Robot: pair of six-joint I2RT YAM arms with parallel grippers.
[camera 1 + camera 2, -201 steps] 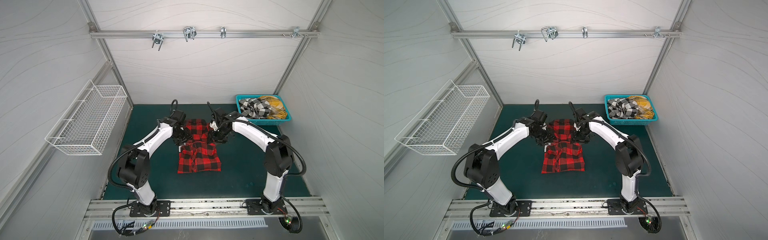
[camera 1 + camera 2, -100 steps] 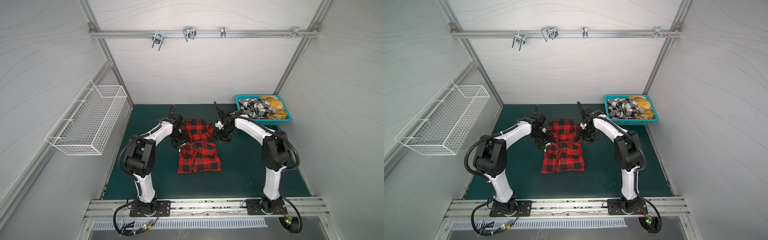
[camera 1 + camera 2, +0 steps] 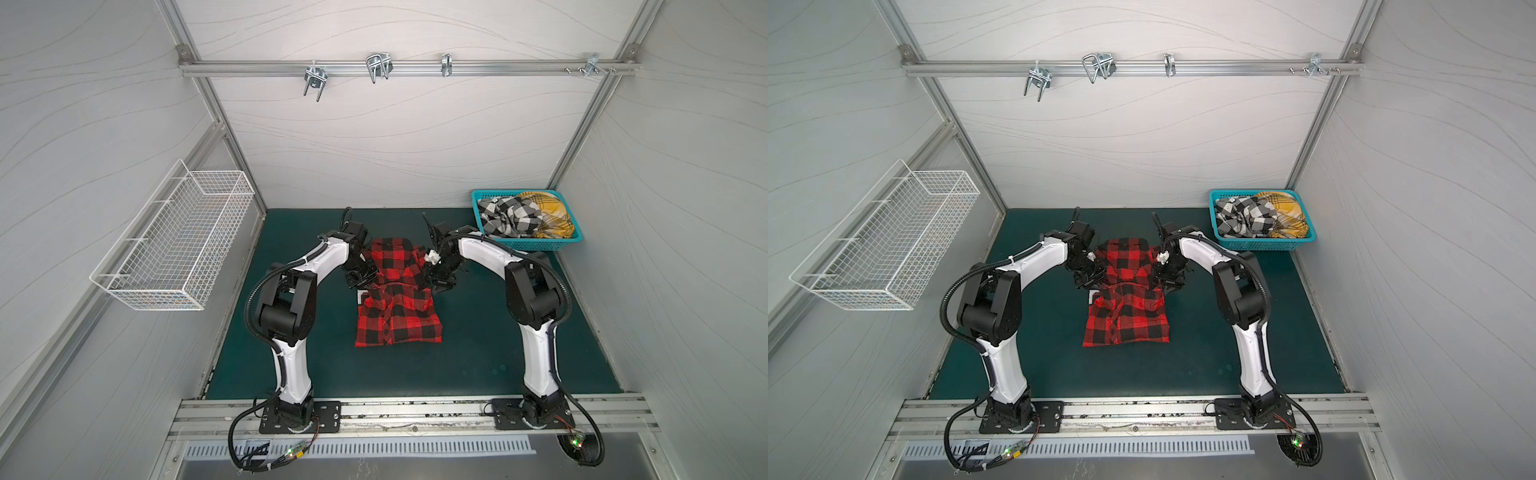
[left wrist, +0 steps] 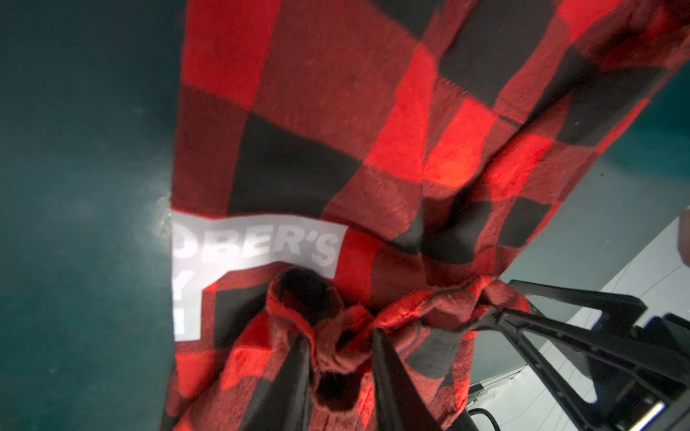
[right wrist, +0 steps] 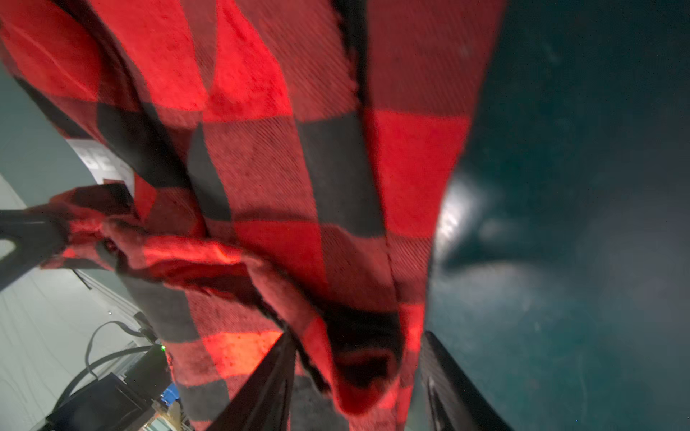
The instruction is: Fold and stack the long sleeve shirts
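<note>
Red-and-black buffalo check shirt (image 3: 397,309) sits mid-mat on the green table (image 3: 478,357). It is already narrowed to a strip, with no sleeves sticking out at the sides. The left gripper (image 4: 339,354) has narrow jaws pinched on a bunched edge of it. The right gripper (image 5: 358,358) has jaws a bit wider, open round a thick fold on the opposite edge. Both grippers are about mid-length, and the cloth there is raised off the table while the near half lies flat.

Judgement: the cross fold is in hand and the first shirt is roughly halfway folded.

Left to do: finish this fold, then the black-and-white check shirt (image 3: 509,218) and the mustard-yellow plaid shirt (image 3: 548,214). Both are crumpled in the teal basket (image 3: 528,248). No stack has been started.
</note>
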